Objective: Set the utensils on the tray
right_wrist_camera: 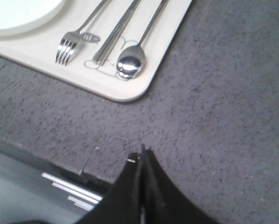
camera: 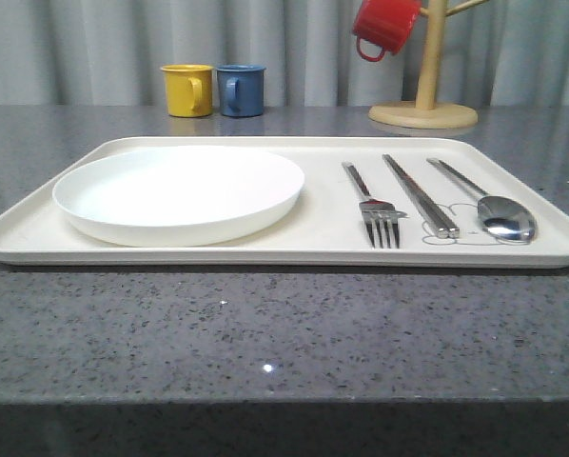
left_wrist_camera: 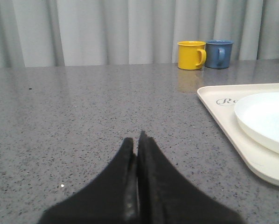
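Looking across the grey speckled table (camera: 284, 333), the cream tray (camera: 37, 233) sits square in front, and on its right half the three utensils lie side by side, apart from one another: the fork (camera: 372, 208) nearest the round white plate (camera: 180, 190), the chopsticks (camera: 420, 194) in the middle, the spoon (camera: 494, 211) nearest the right rim. Their handles run away from me, tines and bowl toward the near edge. A faint drawing on the tray floor is partly covered by the chopstick tips and the spoon bowl, so I can hardly make it out. On the left side the tray's lettering is cut short by the plate, just a few grey letters peeking out.

Behind the tray stand a yellow cup (camera: 187, 89) and a blue cup (camera: 241, 89), close together; a red cup (camera: 383, 27) hangs on a wooden mug stand (camera: 425, 95), the top of which runs out of view.

From its wrist camera, the left gripper (left_wrist_camera: 138, 140) has its black fingers pressed together with nothing between them, low over bare table beside the tray's left end, well apart from the cutlery. The right gripper (right_wrist_camera: 142, 151) is likewise closed on nothing, above the table off the tray's near right corner; the spoon is the nearest piece to it, yet clearly apart. That view is a little blurred.
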Tool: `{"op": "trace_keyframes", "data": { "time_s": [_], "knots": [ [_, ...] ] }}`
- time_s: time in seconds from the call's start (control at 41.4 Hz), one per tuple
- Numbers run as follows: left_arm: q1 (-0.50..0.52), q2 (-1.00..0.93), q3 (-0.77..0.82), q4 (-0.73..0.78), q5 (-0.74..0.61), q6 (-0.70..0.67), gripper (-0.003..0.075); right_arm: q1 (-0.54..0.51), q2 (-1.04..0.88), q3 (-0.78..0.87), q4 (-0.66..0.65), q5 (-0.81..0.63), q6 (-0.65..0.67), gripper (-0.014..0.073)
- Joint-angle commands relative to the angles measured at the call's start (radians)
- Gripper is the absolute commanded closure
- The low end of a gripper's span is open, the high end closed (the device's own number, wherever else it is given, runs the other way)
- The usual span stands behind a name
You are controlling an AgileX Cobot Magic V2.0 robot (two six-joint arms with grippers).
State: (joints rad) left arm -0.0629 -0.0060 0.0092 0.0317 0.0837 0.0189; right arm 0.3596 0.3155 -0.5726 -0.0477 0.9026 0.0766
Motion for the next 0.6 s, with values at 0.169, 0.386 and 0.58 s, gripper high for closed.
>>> {"op": "trace_keyframes", "data": {
  "time_s": [0.169,0.386,0.58],
  "knots": [
    [-0.006,-0.024,-0.002,0.001,-0.078,-0.001,0.0738,-0.197,-0.234,0.339,-0.006,-0.607,-0.01,0.0662],
    [-0.006,-0.024,-0.002,0.001,-0.076,-0.001,0.0738,-0.321,-0.34,0.562,0.048,-0.896,-0.01,0.0662],
    [-0.006,-0.024,-0.002,0.001,-0.076,-0.001,0.0738,-0.341,-0.342,0.598,0.048,-1.014,-0.009,0.0662]
  ]
}}
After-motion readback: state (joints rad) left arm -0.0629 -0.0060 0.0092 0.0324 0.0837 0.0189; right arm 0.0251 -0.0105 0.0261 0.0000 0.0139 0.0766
